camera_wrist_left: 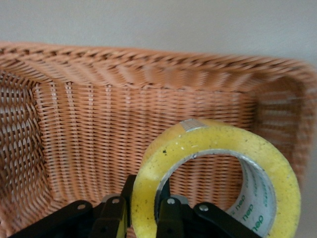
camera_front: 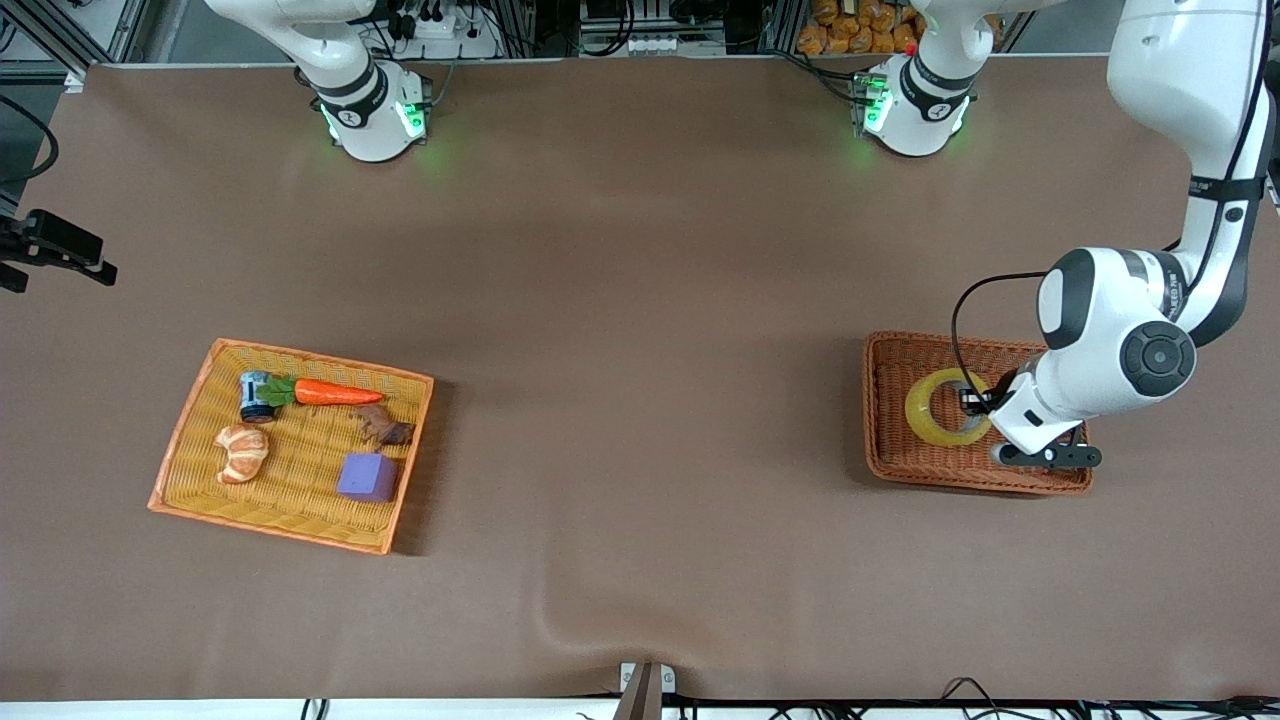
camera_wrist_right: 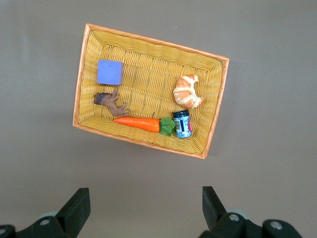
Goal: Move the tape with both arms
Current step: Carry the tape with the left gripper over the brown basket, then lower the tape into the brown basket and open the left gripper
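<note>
The tape (camera_front: 919, 408) is a yellow ring inside the brown wicker basket (camera_front: 890, 455) toward the left arm's end of the table. My left gripper (camera_front: 976, 402) reaches into that basket and is shut on the ring's wall, one finger inside the hole and one outside. In the left wrist view the tape (camera_wrist_left: 218, 144) fills the space before the left gripper (camera_wrist_left: 147, 201). My right gripper (camera_wrist_right: 143, 201) is open and empty, high over the table beside the yellow basket (camera_wrist_right: 148, 42). It is at the far left edge of the front view.
The yellow basket (camera_front: 190, 440) toward the right arm's end holds a carrot (camera_front: 335, 393), a small blue-white can (camera_front: 255, 395), a croissant (camera_front: 243, 452), a purple block (camera_front: 367, 476) and a brown toy figure (camera_front: 383, 428). A ripple in the table cover (camera_front: 560, 625) lies near the front edge.
</note>
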Tool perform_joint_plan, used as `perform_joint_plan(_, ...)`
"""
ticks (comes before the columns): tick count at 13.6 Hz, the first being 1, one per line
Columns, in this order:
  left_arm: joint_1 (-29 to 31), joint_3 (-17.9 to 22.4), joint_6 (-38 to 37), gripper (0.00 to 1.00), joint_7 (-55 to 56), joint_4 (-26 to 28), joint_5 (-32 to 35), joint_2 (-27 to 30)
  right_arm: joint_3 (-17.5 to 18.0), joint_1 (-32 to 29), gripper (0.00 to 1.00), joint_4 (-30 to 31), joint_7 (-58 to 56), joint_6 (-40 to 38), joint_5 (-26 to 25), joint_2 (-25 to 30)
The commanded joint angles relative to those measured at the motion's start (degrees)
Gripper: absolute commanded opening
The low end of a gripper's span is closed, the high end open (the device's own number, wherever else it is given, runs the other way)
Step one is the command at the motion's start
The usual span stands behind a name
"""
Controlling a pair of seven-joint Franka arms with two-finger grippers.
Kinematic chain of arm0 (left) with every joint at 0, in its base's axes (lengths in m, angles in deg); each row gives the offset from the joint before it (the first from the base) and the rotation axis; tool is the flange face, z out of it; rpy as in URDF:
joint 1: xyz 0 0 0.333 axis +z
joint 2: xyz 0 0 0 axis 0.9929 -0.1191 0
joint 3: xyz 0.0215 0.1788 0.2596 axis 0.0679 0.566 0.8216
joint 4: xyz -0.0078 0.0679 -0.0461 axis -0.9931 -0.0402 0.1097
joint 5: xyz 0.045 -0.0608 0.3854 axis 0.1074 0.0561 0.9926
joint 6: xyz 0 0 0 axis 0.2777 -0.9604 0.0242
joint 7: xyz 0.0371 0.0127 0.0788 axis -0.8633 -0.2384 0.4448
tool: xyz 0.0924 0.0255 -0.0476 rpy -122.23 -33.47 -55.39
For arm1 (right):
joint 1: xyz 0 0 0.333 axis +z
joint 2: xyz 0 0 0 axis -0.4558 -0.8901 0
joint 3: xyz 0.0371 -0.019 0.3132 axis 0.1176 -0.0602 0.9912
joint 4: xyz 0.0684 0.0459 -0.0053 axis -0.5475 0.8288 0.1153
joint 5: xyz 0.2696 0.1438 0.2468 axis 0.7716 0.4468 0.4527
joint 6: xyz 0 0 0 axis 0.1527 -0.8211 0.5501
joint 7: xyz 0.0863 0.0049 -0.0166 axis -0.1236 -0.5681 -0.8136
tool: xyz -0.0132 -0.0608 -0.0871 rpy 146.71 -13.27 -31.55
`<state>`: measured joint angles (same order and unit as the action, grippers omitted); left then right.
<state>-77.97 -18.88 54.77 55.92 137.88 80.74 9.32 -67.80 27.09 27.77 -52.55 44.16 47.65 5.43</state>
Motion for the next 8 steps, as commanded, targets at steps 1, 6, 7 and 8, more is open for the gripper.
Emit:
perform_joint_plan(1, 2.8, -0.7, 2.8, 0.00, -2.4, 1.8, 0.4, -0.9, 0.8, -0.9, 1.00, -0.8, -0.2, -0.1, 1.0, -0.4)
perform_joint_plan(6, 2.8, -0.7, 3.1, 0.48, -2.4, 1.3, 1.1, -2.3, 0.7, -0.9, 1.00, -0.7, -0.1, -0.2, 1.1, -0.4)
perform_joint_plan(7, 2.8, -0.7, 3.1, 0.99, -2.4, 1.2, 1.2, -2.3, 0.7, -0.9, 1.00, -0.7, -0.1, -0.2, 1.1, -0.4)
perform_joint_plan(8, 2.5, -0.5, 3.1, 1.00, -2.7, 0.5, 2.2, -2.3, 0.7, -1.0, 1.00, -0.7, -0.1, -0.2, 1.1, -0.4)
